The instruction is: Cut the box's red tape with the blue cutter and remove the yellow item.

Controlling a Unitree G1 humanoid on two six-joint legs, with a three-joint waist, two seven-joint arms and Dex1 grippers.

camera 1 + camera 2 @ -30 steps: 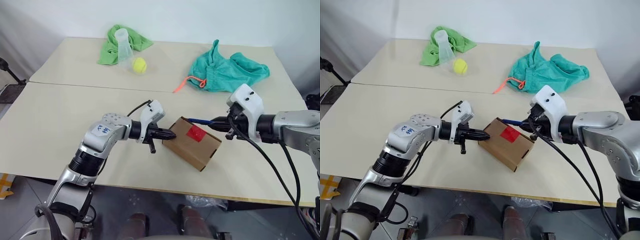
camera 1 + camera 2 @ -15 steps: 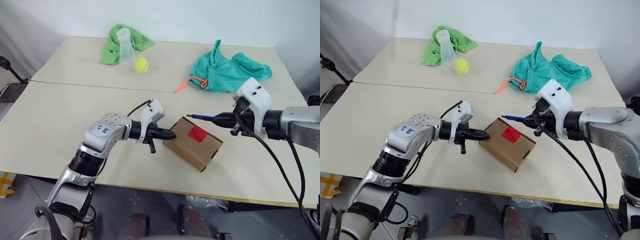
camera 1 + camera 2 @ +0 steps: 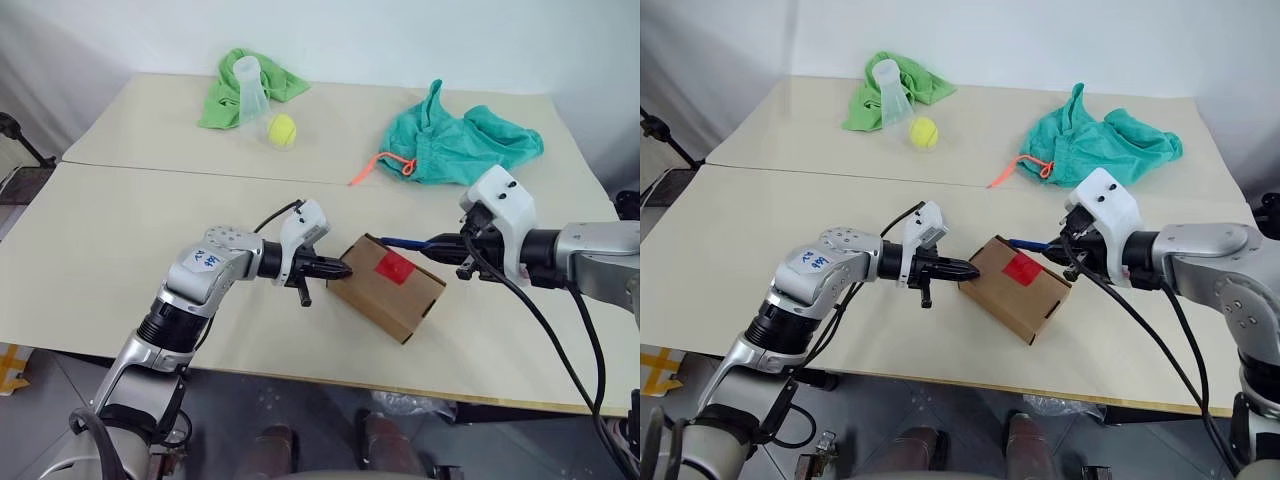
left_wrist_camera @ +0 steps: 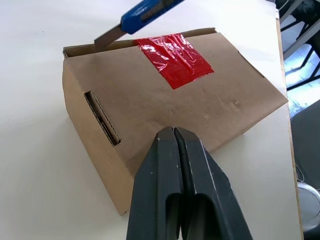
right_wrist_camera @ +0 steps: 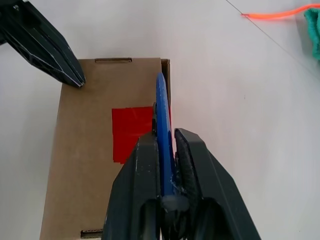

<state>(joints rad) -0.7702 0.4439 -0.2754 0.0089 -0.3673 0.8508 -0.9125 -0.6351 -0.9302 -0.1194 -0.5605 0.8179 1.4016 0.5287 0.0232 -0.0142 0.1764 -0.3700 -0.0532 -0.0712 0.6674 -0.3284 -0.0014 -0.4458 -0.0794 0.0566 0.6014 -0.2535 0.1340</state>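
Cutter at the box's tape edge
Right gripper [image 5: 165, 150] clamps blue cutter [image 3: 403, 241], tip beside red tape [image 3: 393, 266]; closed left gripper [image 3: 340, 269] presses box [image 3: 385, 295] near the surface's [image 3: 120, 230] front edge.

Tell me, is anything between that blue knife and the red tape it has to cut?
Nothing visible. The cutter, shut in the right gripper, hangs at the box's far edge beside the tape. The shut left gripper presses the box's other side.

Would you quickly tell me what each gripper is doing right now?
Left gripper: shut, empty, fingers pressed against the box.
Right gripper: shut on the blue cutter, its tip beside the red tape.
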